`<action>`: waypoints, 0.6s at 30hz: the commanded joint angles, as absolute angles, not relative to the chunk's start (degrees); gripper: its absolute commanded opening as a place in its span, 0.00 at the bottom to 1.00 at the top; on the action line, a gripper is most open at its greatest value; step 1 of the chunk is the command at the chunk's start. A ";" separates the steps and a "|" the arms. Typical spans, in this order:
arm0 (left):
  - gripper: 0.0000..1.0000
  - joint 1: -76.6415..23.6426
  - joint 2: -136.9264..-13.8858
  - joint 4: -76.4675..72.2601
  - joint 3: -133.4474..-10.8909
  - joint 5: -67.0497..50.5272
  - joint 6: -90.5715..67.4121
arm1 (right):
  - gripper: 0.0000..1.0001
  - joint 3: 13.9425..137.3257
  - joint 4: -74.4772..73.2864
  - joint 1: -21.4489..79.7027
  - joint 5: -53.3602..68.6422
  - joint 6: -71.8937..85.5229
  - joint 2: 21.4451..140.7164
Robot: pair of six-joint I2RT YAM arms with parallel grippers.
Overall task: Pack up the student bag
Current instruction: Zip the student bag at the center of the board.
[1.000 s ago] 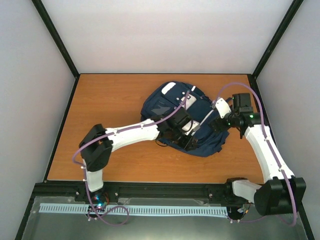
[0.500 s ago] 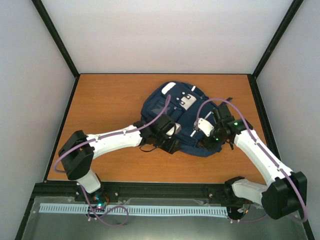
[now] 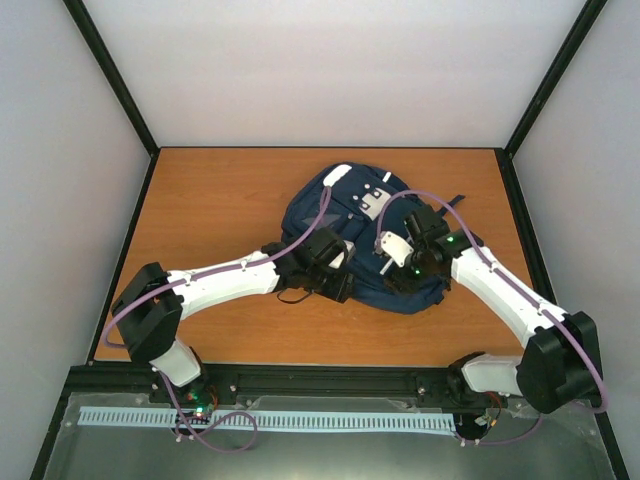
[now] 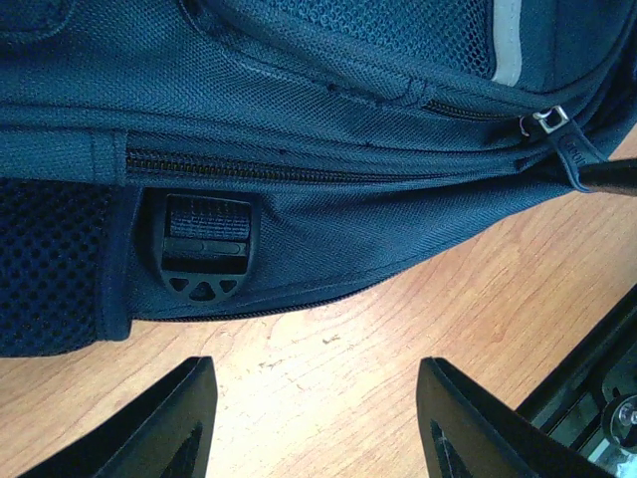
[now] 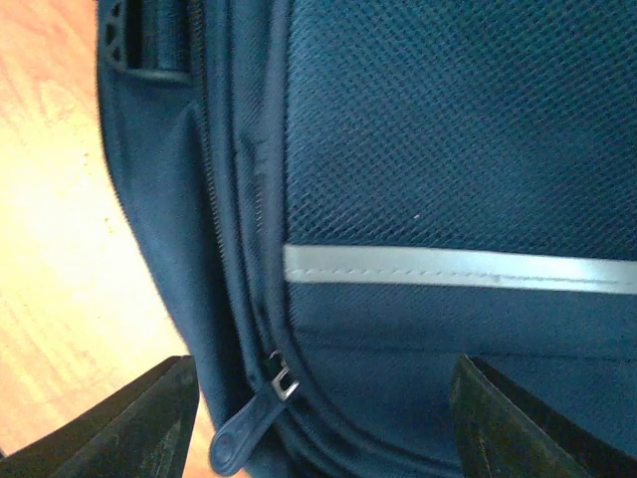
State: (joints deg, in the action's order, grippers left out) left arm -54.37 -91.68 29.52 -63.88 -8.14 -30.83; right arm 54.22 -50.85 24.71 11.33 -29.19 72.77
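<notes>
Student bag [image 3: 345, 225], top view: lies flat, front face up, on the table [image 3: 210, 200], right of centre. Long axis runs from far edge to near edge, leaning right as it comes near. The end with the white patch points away from the arms; the other end points at them. Left gripper [image 3: 335, 282] sits at the bag's near-left edge, right gripper [image 3: 398, 272] over its near-right part.

Left wrist view: fingers spread wide, nothing between them, only bare wood below. Bag edge just ahead, with a black buckle [image 4: 204, 254] and a closed zipper [image 4: 299, 171] along the side.

Right wrist view: fingers also parted, grasping nothing. They straddle the bag's seam. A zipper pull [image 5: 244, 438] hangs between them, close to one finger. A grey stripe [image 5: 448, 267] crosses the panel above.

Risks, as I judge them:
- Pull tab is small and floppy. The right fingers could close on fabric and miss it.
- Left gripper is off the bag, so nothing pins it. A tug on the zip would likely drag the whole bag across the wood.
- No items to pack are visible.
</notes>
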 commanded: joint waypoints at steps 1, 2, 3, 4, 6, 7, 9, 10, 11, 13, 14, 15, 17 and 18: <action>0.58 -53.96 -90.59 28.21 -64.42 -7.11 -32.36 | 0.70 55.88 -47.86 26.23 5.62 -26.81 74.50; 0.58 -53.96 -90.48 28.21 -64.42 -6.85 -32.38 | 0.68 56.02 -47.82 26.65 3.82 -26.80 74.80; 0.58 -53.96 -90.37 28.32 -64.42 -6.49 -32.35 | 0.67 56.09 -47.81 27.05 2.71 -26.64 74.95; 0.58 -53.96 -90.40 28.65 -64.37 -6.17 -32.34 | 0.66 56.15 -47.86 27.29 1.88 -26.57 74.89; 0.58 -53.90 -90.45 29.03 -64.34 -5.83 -32.47 | 0.61 56.23 -48.37 27.70 0.51 -26.57 74.34; 0.58 -53.96 -90.51 29.15 -64.34 -5.76 -32.56 | 0.58 56.24 -48.84 27.81 0.40 -26.74 73.90; 0.58 -53.96 -90.54 29.31 -64.25 -5.61 -32.69 | 0.56 56.22 -50.54 27.92 1.96 -27.09 72.95; 0.58 -53.90 -90.57 29.42 -64.25 -5.61 -32.75 | 0.56 56.23 -51.59 27.95 3.37 -27.19 72.36; 0.58 -53.96 -90.51 29.56 -64.18 -5.44 -32.84 | 0.56 56.31 -53.16 27.95 4.53 -27.17 71.93; 0.58 -53.96 -90.20 29.75 -64.25 -4.83 -32.95 | 0.56 56.50 -55.32 27.95 5.89 -27.27 71.28; 0.58 -53.96 -90.01 29.79 -64.25 -4.57 -33.02 | 0.56 56.53 -56.25 27.91 6.04 -27.35 71.13; 0.58 -53.96 -89.84 29.79 -64.25 -4.36 -33.09 | 0.56 56.48 -57.00 27.94 6.13 -27.43 71.03; 0.58 -53.96 -89.70 29.88 -64.32 -4.06 -33.05 | 0.56 56.26 -58.02 27.95 6.58 -27.61 71.29; 0.58 -53.96 -89.73 29.88 -64.41 -4.02 -33.00 | 0.56 56.13 -58.48 27.95 7.28 -27.93 71.77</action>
State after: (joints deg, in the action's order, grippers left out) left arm -54.37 -91.64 29.61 -63.88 -5.48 -32.16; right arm 55.13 -54.33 27.40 5.30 -27.38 72.05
